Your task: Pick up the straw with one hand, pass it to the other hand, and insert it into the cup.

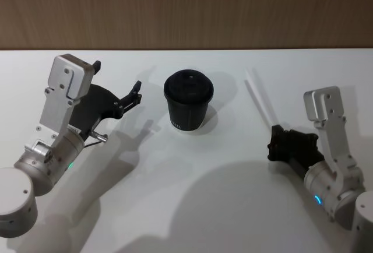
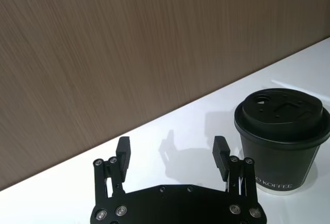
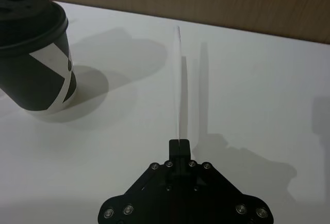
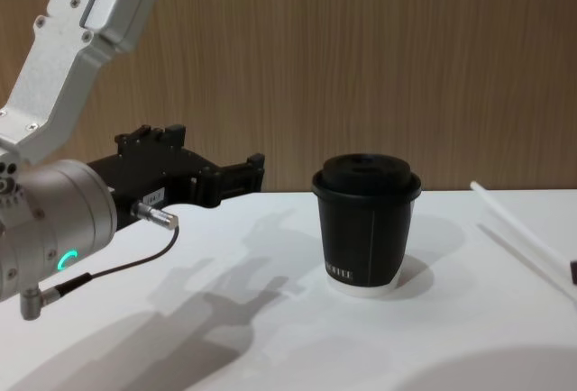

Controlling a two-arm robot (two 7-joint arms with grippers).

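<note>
One step out of three is looking done: the right gripper (image 3: 179, 145) is pinching the straw (image 3: 178, 79) by its end, fingers pressed tight on it, and holding it off the table (image 1: 233, 206) to the right of the cup (image 1: 187, 101). The left gripper (image 2: 171, 154) is hanging spread wide and empty just left of the cup, so the handover and poking the straw through the lid (image 2: 282, 111) are both left to do.

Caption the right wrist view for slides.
Right gripper pinches the straw by one end; lidded black cup stands apart on the table.
</note>
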